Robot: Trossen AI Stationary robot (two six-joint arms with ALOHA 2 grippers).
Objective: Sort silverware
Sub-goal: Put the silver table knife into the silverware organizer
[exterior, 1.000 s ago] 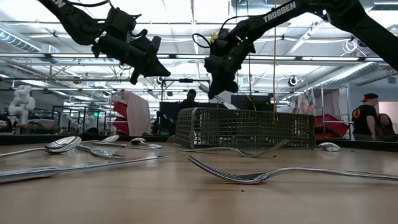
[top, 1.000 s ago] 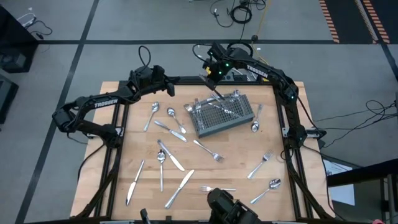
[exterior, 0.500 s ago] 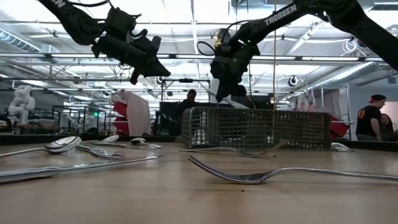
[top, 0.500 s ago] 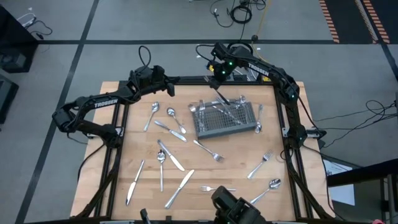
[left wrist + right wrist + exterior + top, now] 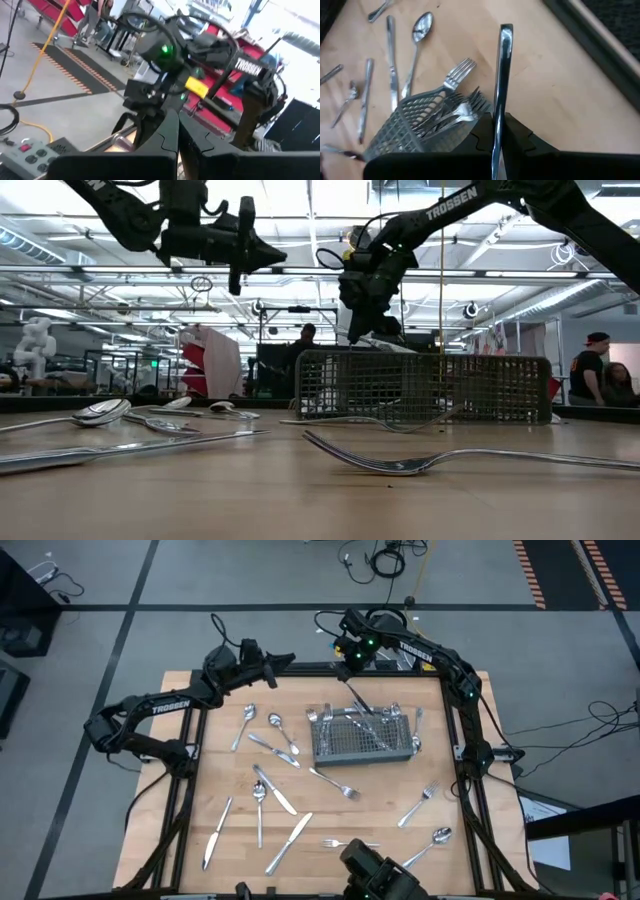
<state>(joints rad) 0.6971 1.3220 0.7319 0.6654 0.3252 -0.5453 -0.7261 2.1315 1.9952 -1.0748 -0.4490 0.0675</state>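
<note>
The silverware lies scattered over the wooden table: spoons, knives and forks. Several forks sit inside the grey wire-mesh basket, heads at one end. My right gripper hovers over the basket's far rim, shut on a table knife. My left gripper is raised at the table's far edge, left of the right one, shut and empty; the low view shows the left gripper level, pointing at the right arm. My right gripper pinches the knife between its two fingers, near one end. The fingers come from above and the far side, and the knife runs on along them. Its free end slants down toward the basket, clear of the table; whether it touches the mesh I cannot tell.
A spoon lies right against the basket's right side. A fork and a spoon lie near the right edge, another fork near the front. Black frame rails border the table. People stand in the room behind.
The basket has turned from a slanted pose to square with the table edges and has slid slightly toward the near edge. My right gripper with the knife has shifted a little toward the table's right. My left gripper has tipped up to level and moved toward the far edge.
</note>
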